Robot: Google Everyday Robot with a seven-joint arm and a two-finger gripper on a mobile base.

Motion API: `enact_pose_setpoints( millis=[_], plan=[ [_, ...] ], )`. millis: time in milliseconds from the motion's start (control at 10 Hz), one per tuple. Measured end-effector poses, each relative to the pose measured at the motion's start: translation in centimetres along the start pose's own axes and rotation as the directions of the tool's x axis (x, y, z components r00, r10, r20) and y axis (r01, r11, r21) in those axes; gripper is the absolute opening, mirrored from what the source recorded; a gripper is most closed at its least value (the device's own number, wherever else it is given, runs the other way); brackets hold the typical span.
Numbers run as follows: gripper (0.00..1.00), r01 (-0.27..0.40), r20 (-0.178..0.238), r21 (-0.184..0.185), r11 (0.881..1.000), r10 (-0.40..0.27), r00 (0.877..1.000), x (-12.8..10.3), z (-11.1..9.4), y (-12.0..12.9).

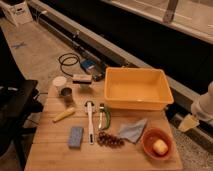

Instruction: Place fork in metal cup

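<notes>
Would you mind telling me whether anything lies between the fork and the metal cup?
Nothing visible does: only bare table separates the fork from the metal cup. The gripper hangs beside the table's right edge.

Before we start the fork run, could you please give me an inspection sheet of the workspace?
Surface: wooden table, crowded.
Job's things: metal cup upright at back left, beside white cup; white-handled utensil and green-handled utensil lie mid-table, which is the fork I cannot tell.
Clutter: yellow tub, blue sponge, grapes, cloth, orange bowl holding a fruit, yellow item.
Grippers: gripper beyond the table's right edge, apart from everything.
Cables: black cable coiled on the floor behind the table.
Surroundings: concrete floor, dark wall behind.
</notes>
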Motion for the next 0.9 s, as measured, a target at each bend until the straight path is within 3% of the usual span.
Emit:
enact_pose_setpoints(
  millis=[700,900],
  plan=[
    [0.80,0.001,-0.001,0.000,1.000,-0.001,1.000,0.02,-0.02,0.02],
    [0.80,0.047,0.009,0.024,0.999,-0.047,0.999,-0.60,-0.89,0.29]
  ],
)
